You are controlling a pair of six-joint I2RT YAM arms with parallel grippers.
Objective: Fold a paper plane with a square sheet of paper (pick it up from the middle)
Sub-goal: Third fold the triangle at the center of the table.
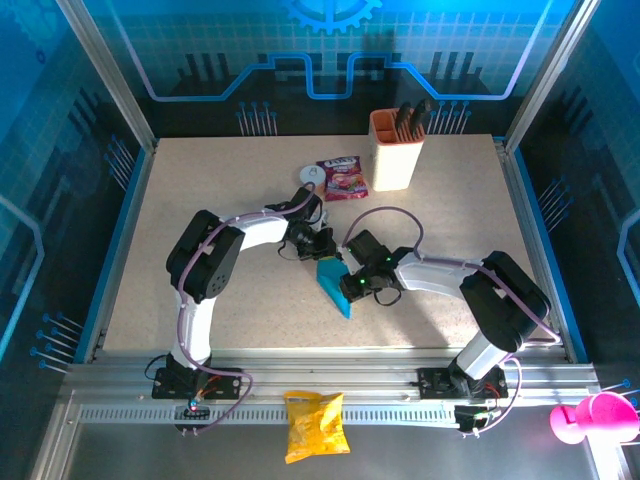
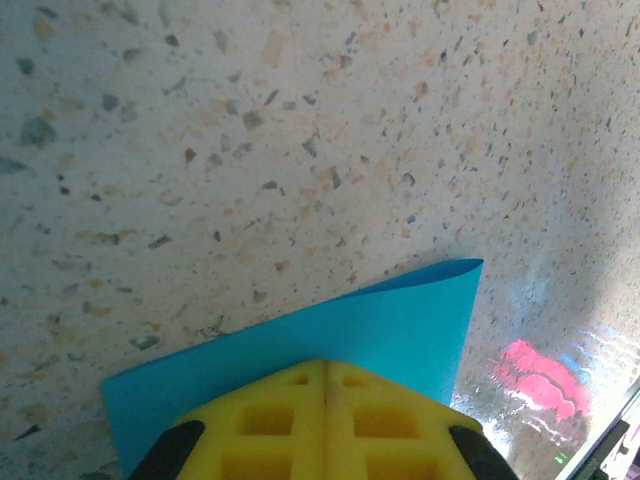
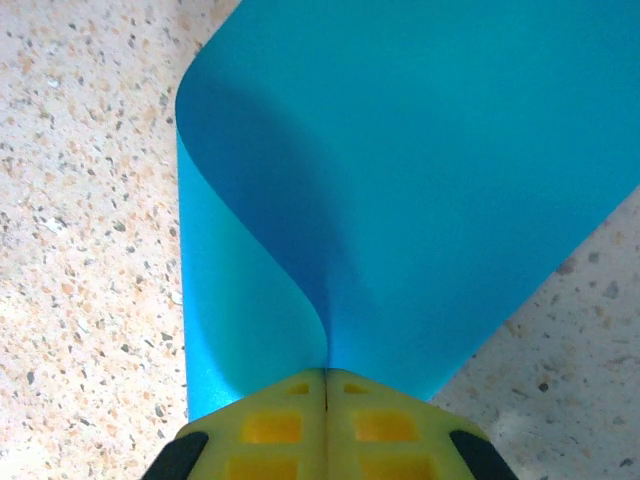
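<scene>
Yellow pads, left: the left gripper has its pads pressed flat together on an edge of the sheet of paper, which spreads out beyond them over the table.
Yellow pads, right: the right gripper is clenched the same way, pinching the sheet where it curls over itself in a soft, uncreased bend.
Paper: in the top view it is a cyan wedge at the centre of the frame, held between the two grippers, with its tip pointing to the lower right.
Surface: the table is glossy beige stone-fleck with dark and tan specks.
On it: a red-purple snack packet and an orange-rimmed holder with dark tools stand at upper centre.
Near rail: a yellow crisp bag lies at bottom centre, and a pink object sits at the lower right.
Room: blue-lit panels with pale line patterns in aluminium frames stand on three sides.
</scene>
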